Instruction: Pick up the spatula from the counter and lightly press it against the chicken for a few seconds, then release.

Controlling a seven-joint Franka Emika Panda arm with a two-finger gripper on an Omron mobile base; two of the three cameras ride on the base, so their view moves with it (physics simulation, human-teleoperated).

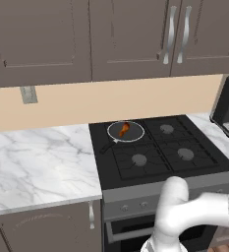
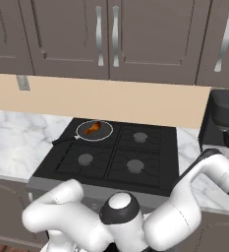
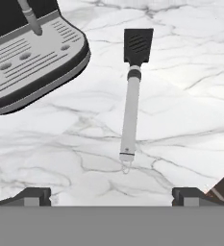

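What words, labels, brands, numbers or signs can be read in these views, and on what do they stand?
None: no view shows any readable text, brand, number or sign.
Coffee machine: plain tray, no label.
Spatula: no marking.
Stove: its knobs are too small to show any marks.
Outlet: blank.
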